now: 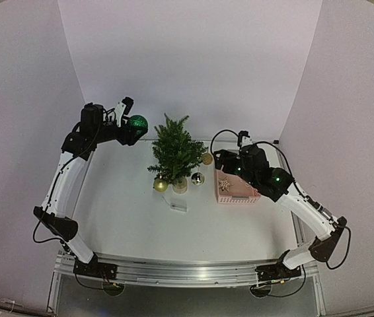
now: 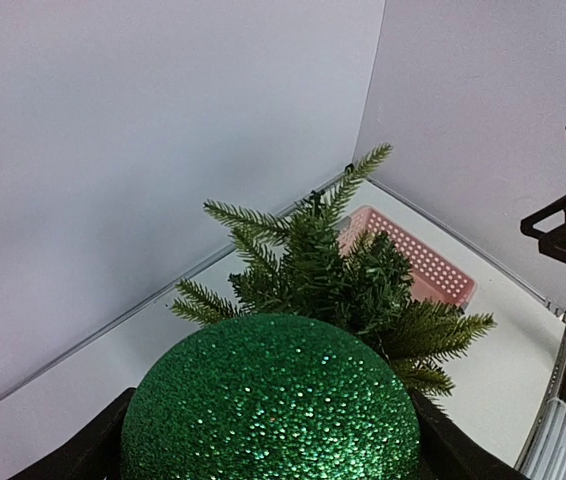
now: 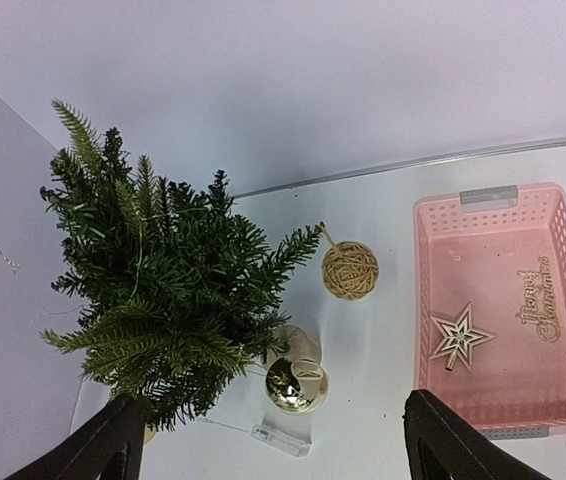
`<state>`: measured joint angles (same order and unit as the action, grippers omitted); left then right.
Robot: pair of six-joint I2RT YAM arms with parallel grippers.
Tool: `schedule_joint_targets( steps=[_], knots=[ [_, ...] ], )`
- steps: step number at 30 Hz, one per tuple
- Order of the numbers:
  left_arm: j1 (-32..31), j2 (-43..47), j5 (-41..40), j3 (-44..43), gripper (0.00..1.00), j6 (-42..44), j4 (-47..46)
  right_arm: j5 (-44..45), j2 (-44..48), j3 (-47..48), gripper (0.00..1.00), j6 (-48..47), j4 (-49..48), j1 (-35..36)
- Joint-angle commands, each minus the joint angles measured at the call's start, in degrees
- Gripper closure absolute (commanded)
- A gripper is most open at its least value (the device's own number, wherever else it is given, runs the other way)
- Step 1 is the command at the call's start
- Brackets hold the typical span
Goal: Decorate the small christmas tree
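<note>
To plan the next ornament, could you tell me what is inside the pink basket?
In the pink basket lie a wooden star and a Merry Christmas cutout; a finger covers one corner.

Bright, soft, even light from above, no hard shadows. White walls and table (image 1: 121, 211) read faintly lilac. Top view is fisheye: walls bow, edges stretch. Left wrist view: green glitter ball (image 2: 268, 400) fills bottom of frame, v. close, sequins sparkling. Right wrist view is sharp: needles of small christmas tree (image 3: 163, 290) crisp, small glare spot on gold bauble (image 3: 293, 385).
</note>
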<state>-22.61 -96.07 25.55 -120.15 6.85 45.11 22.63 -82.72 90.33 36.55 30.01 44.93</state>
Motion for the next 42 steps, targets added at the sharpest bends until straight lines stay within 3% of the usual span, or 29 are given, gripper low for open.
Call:
schedule_joint_targets(
  steps=[1, 15, 23, 42],
  knots=[
    [1.96, -2.4, 5.64, -4.75, 1.0, -3.36, -2.08, 0.24, -0.43, -0.11, 0.12, -2.17, -0.73, -0.45],
    [4.42, -15.55, 8.0, -15.44, 1.0, -7.75, -6.61, -2.33, -2.51, -2.74, 0.12, -4.48, -0.23, -7.29],
    [5.54, -19.91, 10.24, -17.3, 1.0, -9.2, -8.95, -4.71, -4.76, -1.36, 0.12, -4.85, 0.37, -8.42],
    [6.6, -22.49, 13.51, -17.81, 1.0, -9.32, -10.01, -5.2, -5.67, 0.72, 0.12, -3.78, 1.25, -8.51]
  ],
)
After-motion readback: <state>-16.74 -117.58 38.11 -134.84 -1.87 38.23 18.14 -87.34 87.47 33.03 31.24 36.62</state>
